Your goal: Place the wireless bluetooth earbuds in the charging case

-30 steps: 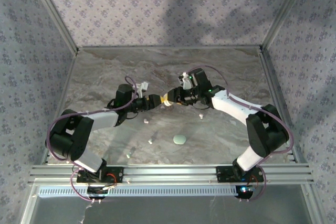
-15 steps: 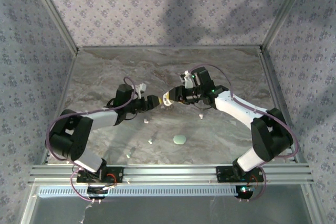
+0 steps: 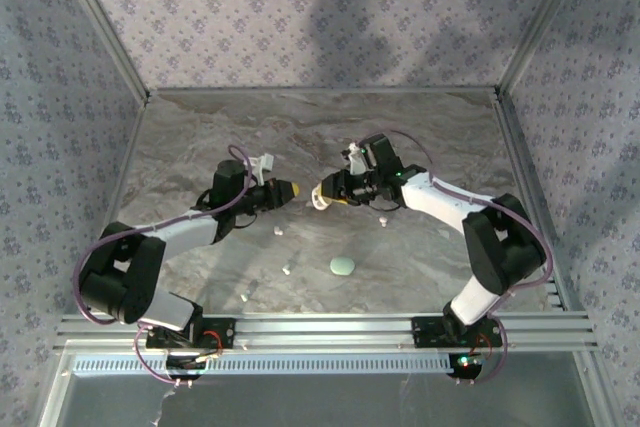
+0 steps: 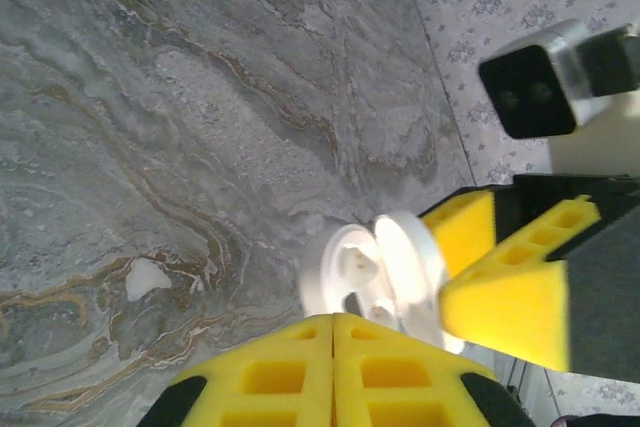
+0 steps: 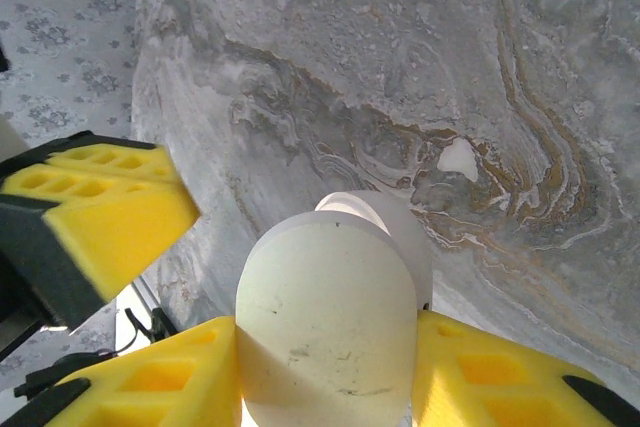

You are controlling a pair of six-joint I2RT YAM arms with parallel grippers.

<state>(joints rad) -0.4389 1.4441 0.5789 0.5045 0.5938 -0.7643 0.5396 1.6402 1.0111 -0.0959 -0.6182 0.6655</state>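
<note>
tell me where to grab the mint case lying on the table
Grip the mint case across its shorter width, coming straight down. It lies flat on the table, a low rounded oval with bare surface all round, so a side-on approach would likely slide it; the long sides give the smaller span.

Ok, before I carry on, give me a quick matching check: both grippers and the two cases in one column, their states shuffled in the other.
Things:
1. left gripper
2. right gripper
3. mint case
4. white case

States:
A. lying loose on the table
B. lid open, held by its sides
C. shut, nothing visible between the fingers
D. clamped on a case

Pairs: 1-C, 2-D, 3-A, 4-B
</note>
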